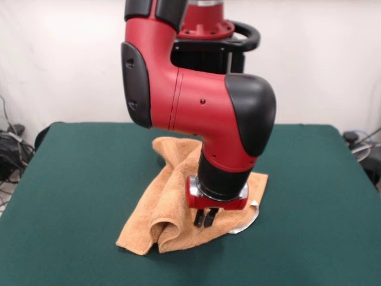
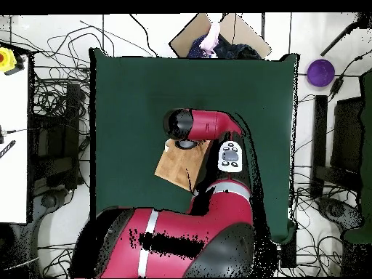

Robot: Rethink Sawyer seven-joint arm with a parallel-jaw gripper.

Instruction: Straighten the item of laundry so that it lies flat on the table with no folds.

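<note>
The orange-tan towel (image 1: 178, 202) lies crumpled near the middle of the dark green table (image 1: 71, 179). A raised fold runs down its left side and a bunched corner sits at its front. A small white tag (image 1: 247, 223) shows at its right front corner. My gripper (image 1: 205, 218) points down over the towel's right half. Its fingertips are close together and at the cloth's surface. I cannot tell whether any cloth is pinched between them. In the overhead view the towel (image 2: 176, 166) shows partly under the arm on the table (image 2: 131, 102), and the gripper is hidden.
The red arm's elbow (image 1: 196, 101) hangs over the towel's back part. Cables lie on the floor around the table (image 2: 58, 109). A cardboard box (image 2: 218, 33) and a purple ball (image 2: 320, 72) lie beyond the table's edges.
</note>
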